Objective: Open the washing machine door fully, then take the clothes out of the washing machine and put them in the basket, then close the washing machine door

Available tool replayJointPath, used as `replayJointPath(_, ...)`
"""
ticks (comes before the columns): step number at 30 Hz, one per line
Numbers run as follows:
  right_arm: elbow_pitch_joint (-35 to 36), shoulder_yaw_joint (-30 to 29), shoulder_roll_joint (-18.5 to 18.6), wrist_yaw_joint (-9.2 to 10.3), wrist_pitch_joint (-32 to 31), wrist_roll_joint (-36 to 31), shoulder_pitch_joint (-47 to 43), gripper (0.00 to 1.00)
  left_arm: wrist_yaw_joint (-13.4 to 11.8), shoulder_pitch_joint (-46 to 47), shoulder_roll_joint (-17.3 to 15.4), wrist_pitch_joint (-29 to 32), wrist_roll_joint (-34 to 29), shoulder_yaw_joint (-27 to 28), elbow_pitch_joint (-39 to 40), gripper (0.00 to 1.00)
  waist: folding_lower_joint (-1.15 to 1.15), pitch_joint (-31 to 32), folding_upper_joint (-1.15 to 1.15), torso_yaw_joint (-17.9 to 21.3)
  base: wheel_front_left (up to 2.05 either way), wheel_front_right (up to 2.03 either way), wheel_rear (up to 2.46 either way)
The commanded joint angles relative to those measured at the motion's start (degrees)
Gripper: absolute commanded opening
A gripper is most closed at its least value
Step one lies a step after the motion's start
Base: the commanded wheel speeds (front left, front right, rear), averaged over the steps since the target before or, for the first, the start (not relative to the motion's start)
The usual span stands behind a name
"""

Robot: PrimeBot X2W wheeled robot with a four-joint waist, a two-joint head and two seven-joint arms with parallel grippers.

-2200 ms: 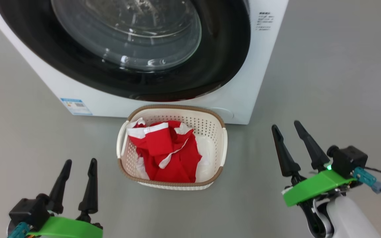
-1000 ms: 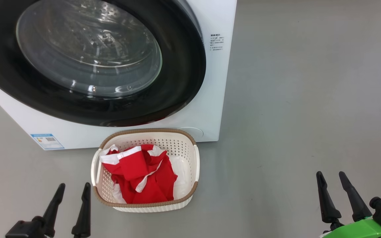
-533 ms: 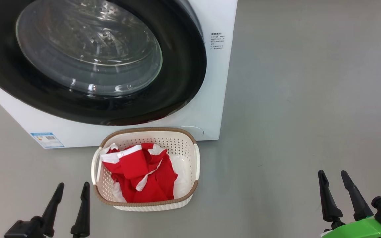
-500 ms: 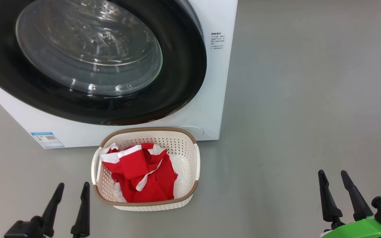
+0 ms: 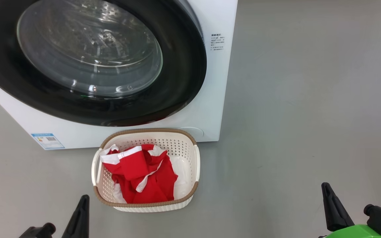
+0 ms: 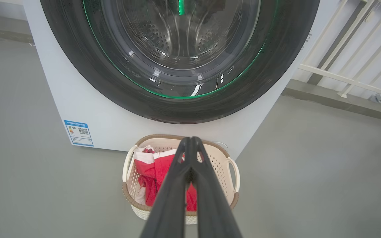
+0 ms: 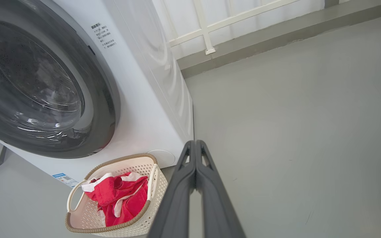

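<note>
The washing machine door (image 5: 91,59), black-rimmed with a bulging glass window, lies closed against the front of the washing machine (image 5: 215,99), at the far left of the head view. Whether its latch has caught cannot be told. The clothes (image 5: 141,175), red with white panels, are bunched inside the basket (image 5: 147,131). The basket stands on the grey floor (image 5: 293,115) just near of the machine's front. Left gripper (image 6: 189,140): fingers pressed together, holding nothing, near and left of the basket. Right gripper (image 7: 195,142): likewise pressed together and empty, well apart to the near right. All three parts of the task appear done, so the step in hand is judged to be the withdrawal. To do it well, keep both arms clear of the basket rim and check that the door sits flush all round.
</note>
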State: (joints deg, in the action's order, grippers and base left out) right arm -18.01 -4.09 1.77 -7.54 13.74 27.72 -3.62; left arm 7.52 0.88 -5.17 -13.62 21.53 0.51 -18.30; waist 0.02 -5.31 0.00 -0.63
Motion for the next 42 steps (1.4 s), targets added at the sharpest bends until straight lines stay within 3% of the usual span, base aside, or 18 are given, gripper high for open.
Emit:
replayJointPath(1,1.4,-0.1,0.7,0.0,-0.3,1.5,0.4,0.0,0.0,0.2,-0.6,0.2,1.5,0.6,1.4,0.0,0.11,0.1,0.0,0.0,0.0,0.0,0.0)
replayJointPath(6,1.4,-0.1,0.7,0.01,-1.1,4.2,0.9,0.0,0.0,0.5,-0.5,1.0,4.4,0.8,1.4,0.0,-0.01,0.2,0.0,0.0,0.0,0.0,0.0)
replayJointPath(42,2.2,-0.5,1.1,0.02,-6.7,23.1,3.7,0.0,0.0,2.0,0.4,7.0,24.9,2.5,2.2,0.0,-0.02,1.7,0.0,0.2,0.0,0.0,0.0)
